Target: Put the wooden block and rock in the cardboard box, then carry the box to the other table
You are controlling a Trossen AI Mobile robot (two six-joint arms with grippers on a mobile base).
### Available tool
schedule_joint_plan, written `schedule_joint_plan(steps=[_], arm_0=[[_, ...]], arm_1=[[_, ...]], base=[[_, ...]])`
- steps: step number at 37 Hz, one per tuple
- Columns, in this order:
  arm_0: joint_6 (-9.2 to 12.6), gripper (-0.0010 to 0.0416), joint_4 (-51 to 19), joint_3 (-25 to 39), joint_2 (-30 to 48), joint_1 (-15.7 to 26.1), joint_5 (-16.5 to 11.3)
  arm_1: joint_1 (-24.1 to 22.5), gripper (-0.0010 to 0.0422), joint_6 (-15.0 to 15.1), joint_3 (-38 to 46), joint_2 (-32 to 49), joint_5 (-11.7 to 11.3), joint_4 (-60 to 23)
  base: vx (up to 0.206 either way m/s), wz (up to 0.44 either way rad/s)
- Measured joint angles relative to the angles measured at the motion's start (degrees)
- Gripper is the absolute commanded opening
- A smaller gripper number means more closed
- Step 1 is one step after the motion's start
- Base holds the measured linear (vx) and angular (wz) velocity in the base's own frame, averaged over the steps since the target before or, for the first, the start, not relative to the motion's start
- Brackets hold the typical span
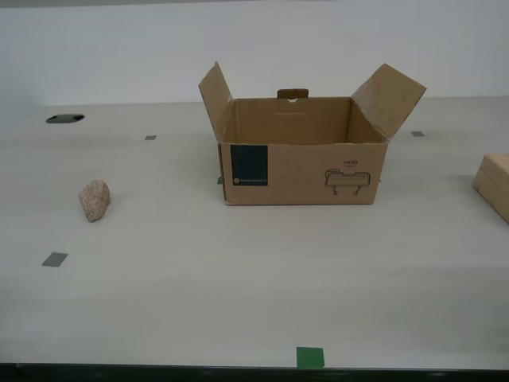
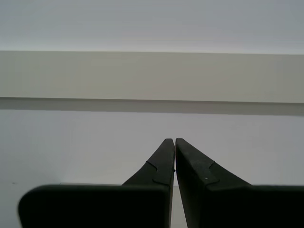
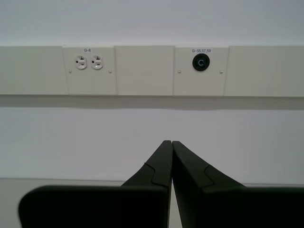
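Exterior view, left to right: dark round hole in the table far back at the view's left; rock lying on the tabletop, well apart from the cardboard box, which sits upright mid-table, flaps up, looks empty though its floor is mostly hidden. Wooden block at the view's right edge, cut off by the frame. Grey tape squares scattered, green tape at the near edge. My first gripper faces a wall outlet panel, jaws pressed together, holding nothing. My second gripper faces bare wall, jaws likewise together, nothing held.
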Motion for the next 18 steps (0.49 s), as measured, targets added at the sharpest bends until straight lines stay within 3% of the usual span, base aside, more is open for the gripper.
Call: schedule_joint_plan(steps=[18], arm_0=[[0.00,0.0000,0.00,0.00,0.00,0.00,0.00]], arm_1=[[-0.02,0.0000,0.00,-0.02,0.00,0.00,-0.02]], base=[[0.000,0.000]])
